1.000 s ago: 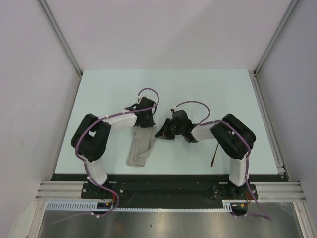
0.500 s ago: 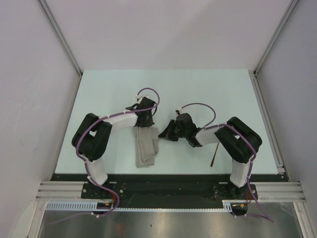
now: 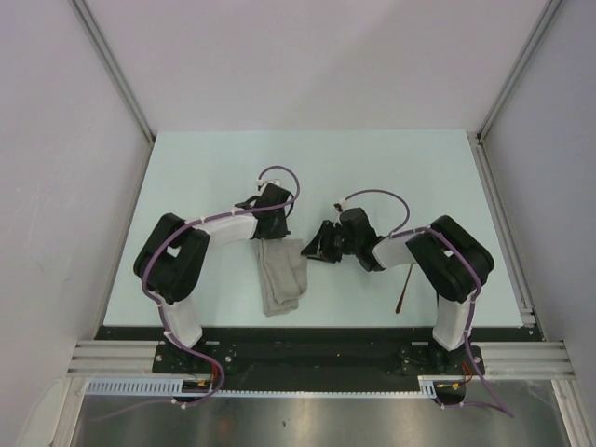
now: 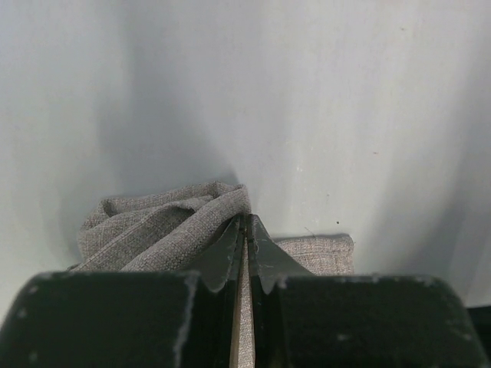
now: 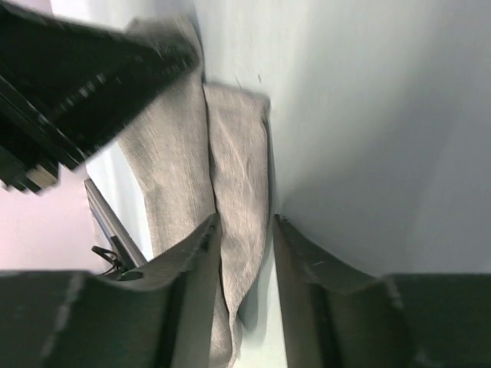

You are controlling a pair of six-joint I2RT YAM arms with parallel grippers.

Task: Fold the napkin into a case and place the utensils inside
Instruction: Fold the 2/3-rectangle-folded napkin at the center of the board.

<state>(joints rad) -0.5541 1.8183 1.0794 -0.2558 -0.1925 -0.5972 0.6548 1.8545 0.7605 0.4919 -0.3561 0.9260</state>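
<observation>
The napkin (image 3: 281,275) lies folded into a narrow grey-beige strip between the arms. My left gripper (image 3: 273,225) is shut on its far end; in the left wrist view the jaws (image 4: 245,218) pinch a fold of the cloth (image 4: 165,226). My right gripper (image 3: 313,250) is open at the strip's right edge; in its wrist view the fingers (image 5: 244,224) straddle the cloth edge (image 5: 234,153) without closing on it. The copper fork (image 3: 402,289) lies by the right arm. The black piece is out of view.
The pale green table (image 3: 372,177) stretches behind the arms. Grey walls and metal rails (image 3: 498,205) bound it. The black base bar (image 3: 307,340) runs along the near edge. The left gripper body shows in the right wrist view (image 5: 84,92).
The napkin has shifted right and its near end has swung right, so it lies straighter. My left gripper kept its hold. My right gripper drew back slightly to the right.
</observation>
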